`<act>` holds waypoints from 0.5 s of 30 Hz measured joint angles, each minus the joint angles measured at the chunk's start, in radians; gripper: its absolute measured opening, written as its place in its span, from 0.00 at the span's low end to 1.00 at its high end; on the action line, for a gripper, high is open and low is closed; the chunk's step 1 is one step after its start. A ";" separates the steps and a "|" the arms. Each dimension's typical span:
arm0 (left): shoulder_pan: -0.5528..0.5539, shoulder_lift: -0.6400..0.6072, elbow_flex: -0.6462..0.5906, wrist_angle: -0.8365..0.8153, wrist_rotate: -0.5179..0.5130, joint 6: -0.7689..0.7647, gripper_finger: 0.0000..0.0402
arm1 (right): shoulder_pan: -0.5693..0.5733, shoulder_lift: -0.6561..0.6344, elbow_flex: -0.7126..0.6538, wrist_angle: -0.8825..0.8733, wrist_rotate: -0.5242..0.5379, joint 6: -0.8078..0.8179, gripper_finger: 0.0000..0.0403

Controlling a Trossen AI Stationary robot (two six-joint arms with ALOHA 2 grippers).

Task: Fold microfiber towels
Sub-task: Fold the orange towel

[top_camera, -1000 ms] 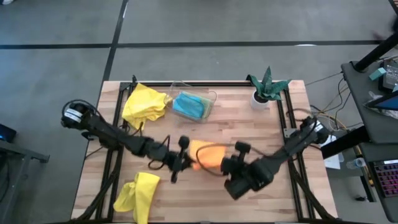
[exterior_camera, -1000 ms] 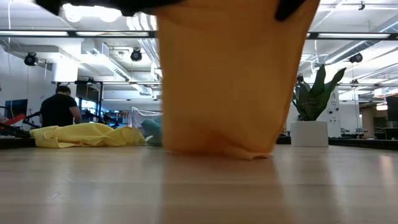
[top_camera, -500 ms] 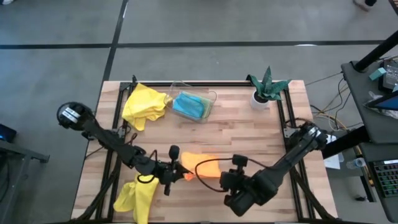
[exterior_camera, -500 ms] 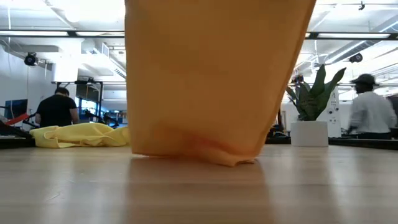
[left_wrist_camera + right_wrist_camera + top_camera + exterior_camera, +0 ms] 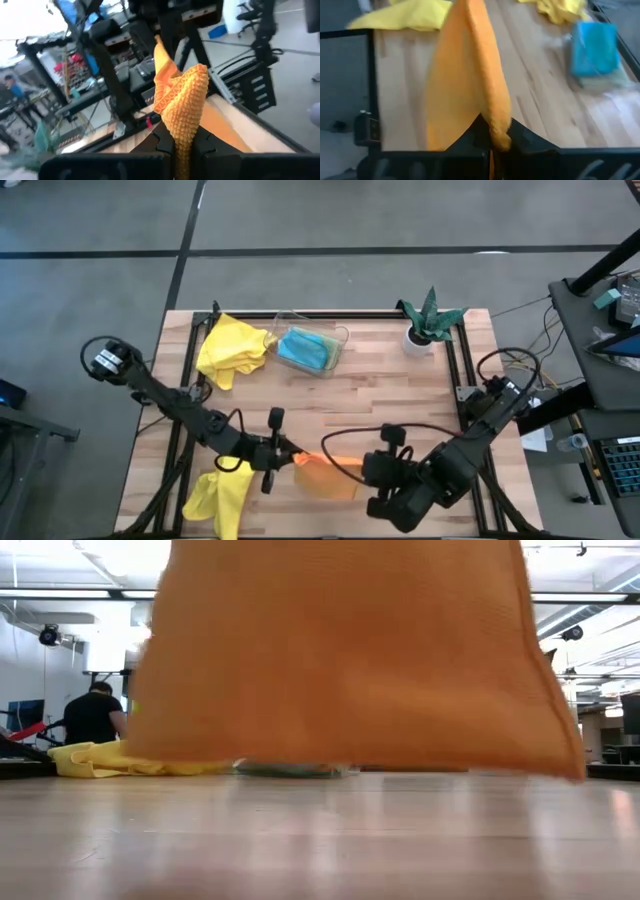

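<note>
the left gripper [image 5: 290, 457] is pinched shut on one corner of the orange towel [image 5: 327, 476]. the cloth stretches rightward from it, hanging above the table's [image 5: 400, 395] front edge, to the right gripper [image 5: 362, 470], clamped on the opposite corner.

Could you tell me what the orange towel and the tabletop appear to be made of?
Orange towel: soft woven cloth, likely microfiber; matte, with a waffle-like texture and limp drape.
Tabletop: light wood, probably butcher-block; parallel strips with visible grain and a faint sheen.
</note>
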 joint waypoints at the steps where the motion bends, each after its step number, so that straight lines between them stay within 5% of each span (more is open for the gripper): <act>1: 0.003 -0.001 0.000 -0.004 -0.001 -0.014 0.00 | -0.003 0.000 0.005 -0.031 0.001 0.025 0.02; 15: 0.013 0.028 -0.005 -0.025 -0.003 -0.155 0.00 | 0.002 0.003 -0.081 -0.120 -0.026 0.211 0.02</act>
